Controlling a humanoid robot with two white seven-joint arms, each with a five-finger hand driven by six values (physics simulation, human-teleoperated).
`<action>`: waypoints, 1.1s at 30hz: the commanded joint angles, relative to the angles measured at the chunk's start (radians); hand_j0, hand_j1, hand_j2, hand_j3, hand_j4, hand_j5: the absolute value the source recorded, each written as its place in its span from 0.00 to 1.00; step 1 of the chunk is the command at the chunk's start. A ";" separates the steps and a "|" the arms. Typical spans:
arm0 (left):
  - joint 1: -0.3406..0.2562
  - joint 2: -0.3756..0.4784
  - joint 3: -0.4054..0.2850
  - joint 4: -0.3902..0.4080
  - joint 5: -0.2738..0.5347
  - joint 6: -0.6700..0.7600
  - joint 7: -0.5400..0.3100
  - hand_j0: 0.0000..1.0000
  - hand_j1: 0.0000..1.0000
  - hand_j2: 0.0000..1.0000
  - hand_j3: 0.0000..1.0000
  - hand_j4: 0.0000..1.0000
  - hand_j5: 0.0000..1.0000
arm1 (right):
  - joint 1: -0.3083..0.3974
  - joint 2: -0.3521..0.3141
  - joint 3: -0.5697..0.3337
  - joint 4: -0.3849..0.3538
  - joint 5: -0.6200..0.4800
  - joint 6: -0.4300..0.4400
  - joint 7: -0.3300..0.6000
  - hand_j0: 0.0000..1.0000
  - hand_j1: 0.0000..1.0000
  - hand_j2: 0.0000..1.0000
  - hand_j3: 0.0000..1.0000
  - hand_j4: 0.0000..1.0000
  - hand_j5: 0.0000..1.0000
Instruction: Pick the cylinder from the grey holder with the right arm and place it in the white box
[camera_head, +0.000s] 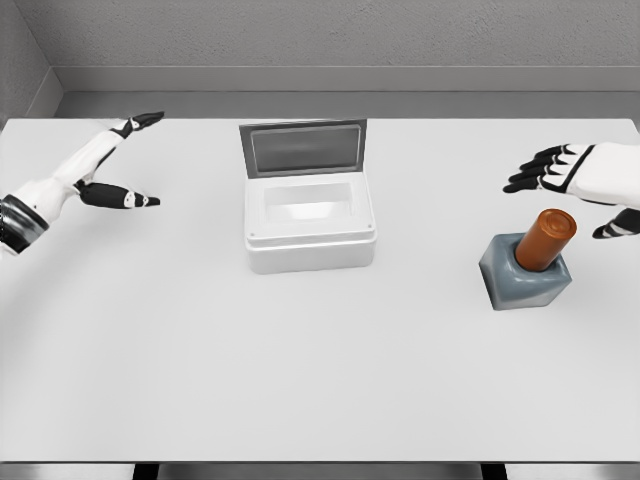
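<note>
Right robot hand (566, 172): white with black fingers, spread wide, holding nothing, hovering above and just behind the holder, apart from it. Brown-orange cylinder (545, 240): seated tilted in the grey block-shaped holder (522, 276), upper end leaning toward the right, at the right side of the white table (300, 380). White rectangular box (310, 228): at table centre, well apart from the holder, grey-framed lid (303, 147) raised upright at its back edge, cavity holding nothing. Left robot hand (118, 165): far left, fingers extended, holding nothing, above the table.
</note>
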 joint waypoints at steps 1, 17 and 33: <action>0.000 -0.019 0.006 0.003 0.040 -0.001 -0.089 1.00 1.00 1.00 1.00 1.00 1.00 | 0.000 -0.006 0.003 -0.001 -0.006 0.002 -0.001 1.00 1.00 1.00 1.00 1.00 1.00; 0.005 -0.019 0.010 0.001 0.026 0.003 -0.089 1.00 1.00 1.00 1.00 1.00 1.00 | -0.137 -0.009 0.161 0.022 0.009 0.002 -0.002 1.00 1.00 1.00 1.00 1.00 1.00; 0.003 -0.007 0.010 0.003 0.025 0.008 -0.089 1.00 1.00 1.00 1.00 1.00 1.00 | -0.129 0.032 0.156 0.014 0.045 0.002 0.065 1.00 1.00 1.00 1.00 1.00 1.00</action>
